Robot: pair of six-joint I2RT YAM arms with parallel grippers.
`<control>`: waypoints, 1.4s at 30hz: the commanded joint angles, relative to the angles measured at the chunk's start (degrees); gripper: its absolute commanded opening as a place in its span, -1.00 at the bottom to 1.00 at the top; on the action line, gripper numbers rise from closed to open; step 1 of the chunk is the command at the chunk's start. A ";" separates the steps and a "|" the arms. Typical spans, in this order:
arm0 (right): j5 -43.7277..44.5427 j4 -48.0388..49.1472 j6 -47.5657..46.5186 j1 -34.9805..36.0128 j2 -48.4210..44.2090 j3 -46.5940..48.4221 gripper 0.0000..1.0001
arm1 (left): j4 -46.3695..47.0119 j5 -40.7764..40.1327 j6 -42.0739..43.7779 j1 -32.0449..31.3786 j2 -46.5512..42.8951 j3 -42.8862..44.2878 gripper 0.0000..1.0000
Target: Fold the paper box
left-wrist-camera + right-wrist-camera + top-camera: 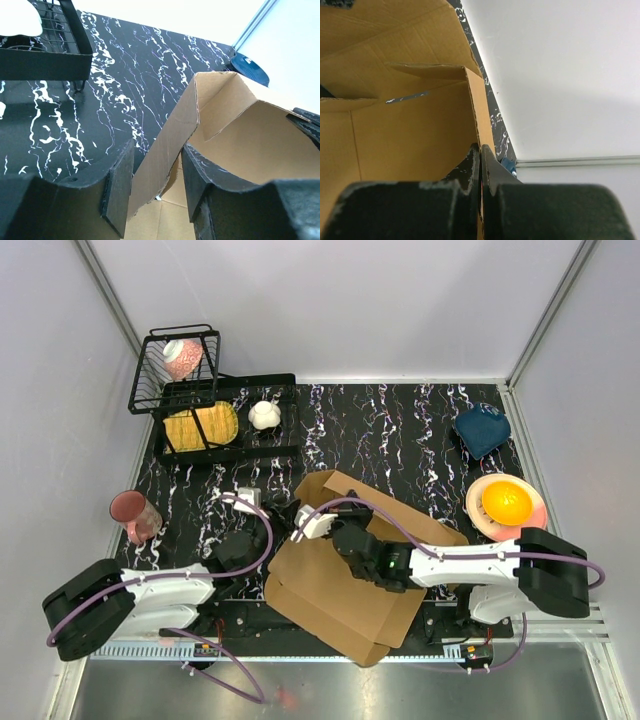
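Observation:
The paper box [335, 585] is a brown cardboard sheet lying partly folded at the front middle of the black marbled table, with its far-left wall raised. My left gripper [284, 516] is at that raised wall's left side. In the left wrist view its jaws [157, 150] stand apart with the cardboard wall [170, 135] passing loosely between them. My right gripper [318, 522] reaches over the sheet from the right. In the right wrist view it [481, 148] is shut on the upright edge of a box wall [410, 130].
A black dish rack [228, 390] at the back left holds a yellow item and a white object [265, 415], with a wire basket [175, 365] behind it. A pink cup [133, 515] stands left. A blue bowl [482, 430] and a plate with a yellow bowl [507, 503] sit right.

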 commanded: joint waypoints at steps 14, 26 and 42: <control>1.14 -6.63 13.44 4.14 -0.58 -1.52 -1.00 | 5.66 4.32 0.15 -1.85 0.84 0.81 -0.30; 1.05 -11.30 17.58 4.14 -1.81 -1.87 -1.00 | 12.61 6.53 -2.48 -9.50 9.38 4.06 -0.65; 0.17 -12.36 19.24 4.05 -1.29 -2.04 -1.00 | 8.04 12.41 -8.28 -12.58 8.23 5.56 -0.92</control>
